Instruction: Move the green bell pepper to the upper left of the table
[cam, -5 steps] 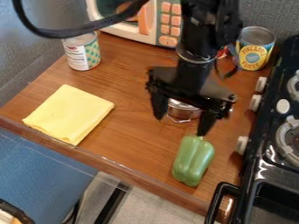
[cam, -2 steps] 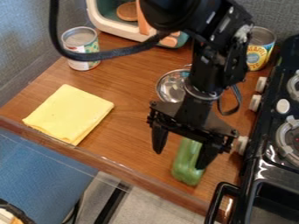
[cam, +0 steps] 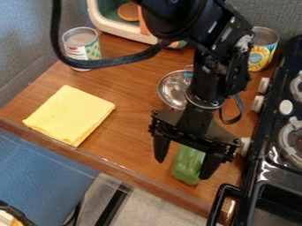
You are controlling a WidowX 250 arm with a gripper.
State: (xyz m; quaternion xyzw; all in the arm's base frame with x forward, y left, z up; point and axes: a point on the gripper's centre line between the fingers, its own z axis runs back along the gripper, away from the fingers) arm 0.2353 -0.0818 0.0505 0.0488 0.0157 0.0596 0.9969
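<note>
The black gripper (cam: pixel 182 168) hangs over the lower right part of the wooden table, its two fingers spread wide open. Between and behind them lies the green bell pepper (cam: pixel 187 165), near the table's front edge. One finger stands to the left of the pepper with a gap; the other overlaps its right side. The pepper's upper end is hidden behind the gripper. Whether the fingers touch it, I cannot tell.
A folded yellow cloth (cam: pixel 69 114) lies on the left of the table (cam: pixel 131 128). A metal pot (cam: pixel 173 89) sits behind the gripper. Cans (cam: pixel 82 47) (cam: pixel 261 49) and a toy microwave (cam: pixel 118 25) stand at the back; the stove (cam: pixel 277 145) borders the right.
The gripper has come forward and down over the pepper, most of it before the last moment. The pepper has shifted very slightly toward the lower left. More of the pot shows now.
</note>
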